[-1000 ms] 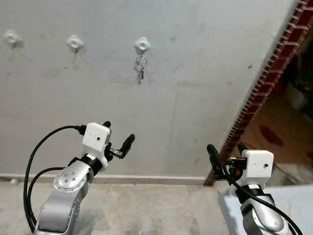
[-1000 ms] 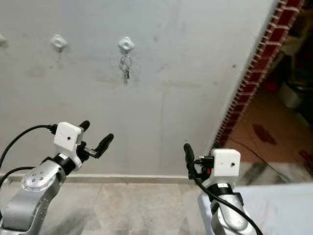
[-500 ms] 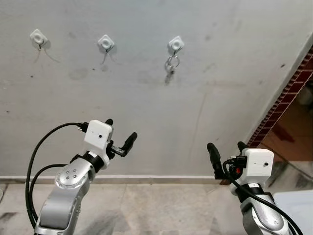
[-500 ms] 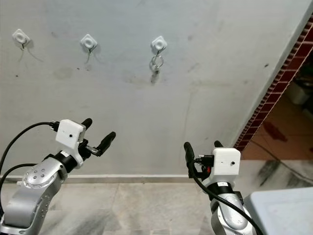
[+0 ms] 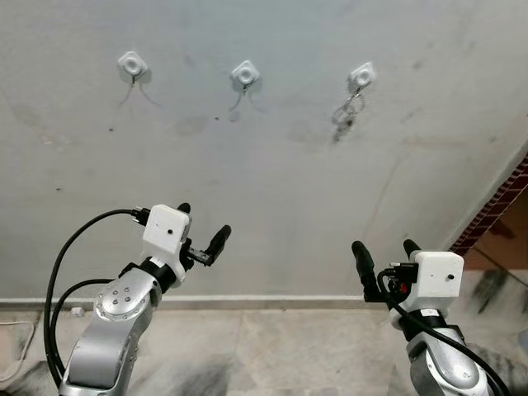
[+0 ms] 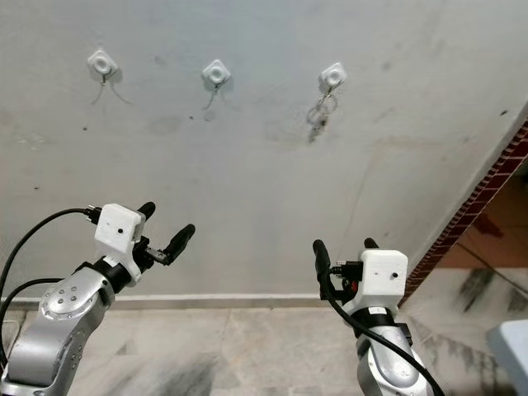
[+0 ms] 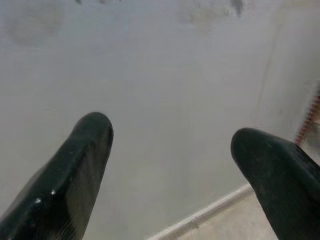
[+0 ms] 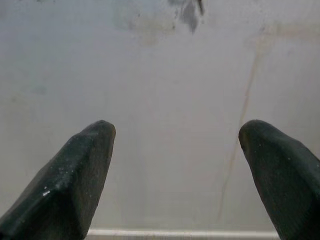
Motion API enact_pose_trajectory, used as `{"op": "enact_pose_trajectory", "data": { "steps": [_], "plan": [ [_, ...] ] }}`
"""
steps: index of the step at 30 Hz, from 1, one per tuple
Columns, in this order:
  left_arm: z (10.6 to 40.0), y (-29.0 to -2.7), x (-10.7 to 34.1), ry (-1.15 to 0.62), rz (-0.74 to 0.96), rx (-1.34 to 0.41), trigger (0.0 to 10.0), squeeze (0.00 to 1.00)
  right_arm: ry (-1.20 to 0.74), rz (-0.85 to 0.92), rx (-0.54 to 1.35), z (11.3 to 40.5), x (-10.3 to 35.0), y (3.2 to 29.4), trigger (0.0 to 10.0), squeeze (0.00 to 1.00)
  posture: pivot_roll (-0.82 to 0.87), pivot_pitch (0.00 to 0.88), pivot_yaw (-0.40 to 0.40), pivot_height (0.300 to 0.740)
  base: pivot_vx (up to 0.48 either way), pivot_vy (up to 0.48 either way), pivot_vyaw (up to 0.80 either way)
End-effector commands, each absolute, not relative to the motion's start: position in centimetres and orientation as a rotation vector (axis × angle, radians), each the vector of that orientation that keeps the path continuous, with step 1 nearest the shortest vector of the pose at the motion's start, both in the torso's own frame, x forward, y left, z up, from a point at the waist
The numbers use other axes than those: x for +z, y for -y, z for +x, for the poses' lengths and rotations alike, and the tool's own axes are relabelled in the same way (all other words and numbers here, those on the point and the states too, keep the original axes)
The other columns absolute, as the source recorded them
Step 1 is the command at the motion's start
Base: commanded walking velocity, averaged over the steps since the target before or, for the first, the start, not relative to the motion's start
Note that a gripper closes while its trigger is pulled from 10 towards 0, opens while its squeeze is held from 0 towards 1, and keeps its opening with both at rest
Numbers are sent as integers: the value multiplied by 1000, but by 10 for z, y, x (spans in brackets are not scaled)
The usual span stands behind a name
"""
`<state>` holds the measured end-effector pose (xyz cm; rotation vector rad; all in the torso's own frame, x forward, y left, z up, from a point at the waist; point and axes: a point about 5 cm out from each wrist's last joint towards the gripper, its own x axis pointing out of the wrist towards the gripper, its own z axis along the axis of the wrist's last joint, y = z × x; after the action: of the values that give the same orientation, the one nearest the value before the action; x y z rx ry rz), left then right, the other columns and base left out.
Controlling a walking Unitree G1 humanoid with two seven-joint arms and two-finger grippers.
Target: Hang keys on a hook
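Wall (image 5: pixel 272 181) now spans nearly the whole head view as the camera has swung left, shifting the three hooks rightward in the picture. Keys (image 5: pixel 345 114) hang on the rightmost hook (image 5: pixel 360 77). Left gripper (image 5: pixel 200 233) and right gripper (image 5: pixel 386 251) both stay spread and empty, low before the wall.

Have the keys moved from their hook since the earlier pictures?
No. The keys hang from the rightmost hook as before. Hooks and keys slid rightward in the picture together, so the camera turned, not the keys.
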<state>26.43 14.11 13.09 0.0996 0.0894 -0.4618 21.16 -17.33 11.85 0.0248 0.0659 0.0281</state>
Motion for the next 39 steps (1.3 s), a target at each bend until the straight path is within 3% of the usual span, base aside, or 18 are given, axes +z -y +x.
{"op": "enact_pose_trajectory", "data": {
  "steps": [1, 8, 39],
  "plan": [
    [264, -142, 134, -79, 122, -461, 10000, 0, -50, 23, 28, 214, 122, 174, 10000, 0, 118, 0, -25, 740, 0, 0, 0],
    [265, -141, 134, -70, 138, -464, 10000, 0, -51, 23, 26, 213, 122, 175, 10000, 0, 114, 0, -24, 740, -78, 0, 0],
    [264, -137, 131, -75, 140, -487, 10000, 0, -53, 19, 26, 214, 121, 175, 10000, 0, 106, 0, -21, 740, -334, -266, 0]
  ]
}}
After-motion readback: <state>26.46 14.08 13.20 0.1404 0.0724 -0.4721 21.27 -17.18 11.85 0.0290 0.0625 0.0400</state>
